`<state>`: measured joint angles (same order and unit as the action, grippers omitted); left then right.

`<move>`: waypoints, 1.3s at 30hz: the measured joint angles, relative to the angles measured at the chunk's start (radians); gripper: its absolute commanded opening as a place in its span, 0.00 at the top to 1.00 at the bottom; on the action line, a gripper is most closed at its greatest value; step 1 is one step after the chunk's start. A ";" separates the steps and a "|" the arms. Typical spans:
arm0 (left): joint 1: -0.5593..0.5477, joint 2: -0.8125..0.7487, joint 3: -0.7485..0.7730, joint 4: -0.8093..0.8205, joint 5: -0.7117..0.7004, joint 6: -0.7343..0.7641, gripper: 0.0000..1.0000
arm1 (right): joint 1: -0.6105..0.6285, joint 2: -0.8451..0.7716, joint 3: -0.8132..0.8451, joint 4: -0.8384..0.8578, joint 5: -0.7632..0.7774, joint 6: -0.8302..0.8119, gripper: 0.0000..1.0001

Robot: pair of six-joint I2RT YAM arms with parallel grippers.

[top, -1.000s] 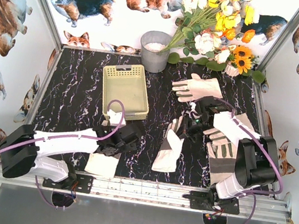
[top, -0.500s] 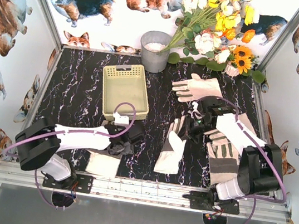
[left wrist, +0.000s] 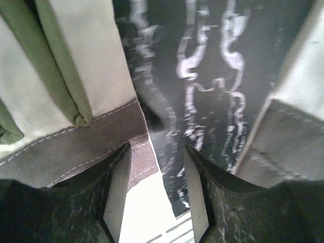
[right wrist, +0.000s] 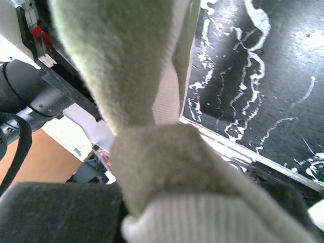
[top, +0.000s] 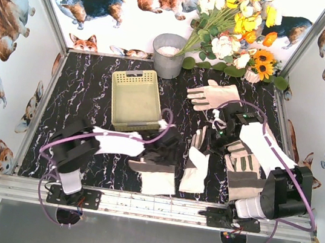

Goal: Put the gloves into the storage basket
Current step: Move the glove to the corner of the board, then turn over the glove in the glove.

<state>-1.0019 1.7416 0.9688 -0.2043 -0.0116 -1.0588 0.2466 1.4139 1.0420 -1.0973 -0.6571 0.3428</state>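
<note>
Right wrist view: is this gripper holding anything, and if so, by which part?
Yes. The right gripper is shut on a cream glove, pinching it at the finger end rather than the cuff.

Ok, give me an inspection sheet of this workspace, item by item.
Surface: black marbled table.
Job's things: basket, no glove seen inside; five gloves outside it: back glove, middle glove, front glove, two overlapping right gloves partly under the right arm.
Clutter: metal bucket, flowers.
Grippers: right gripper pinches the middle glove; left gripper at the front glove's grey cuff, grip unclear.
Cables: purple cable loops above each arm.
Surroundings: dog-print walls.
</note>
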 measured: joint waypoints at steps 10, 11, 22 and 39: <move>-0.018 0.034 0.076 0.039 0.059 0.061 0.53 | 0.008 0.004 0.069 -0.116 0.131 -0.023 1.00; -0.018 0.000 0.055 0.043 0.051 0.060 0.52 | 0.013 0.006 0.076 -0.124 0.145 -0.019 1.00; 0.003 -0.357 -0.211 0.286 0.051 0.058 0.39 | 0.155 0.119 0.157 -0.137 0.279 0.071 1.00; 0.026 -0.352 -0.328 0.631 0.227 0.043 0.33 | 0.263 0.213 0.209 -0.132 0.364 0.142 1.00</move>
<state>-0.9756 1.3895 0.6403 0.4263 0.2153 -1.0161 0.5095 1.6268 1.2514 -1.2297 -0.2928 0.4850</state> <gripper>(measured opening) 0.668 0.041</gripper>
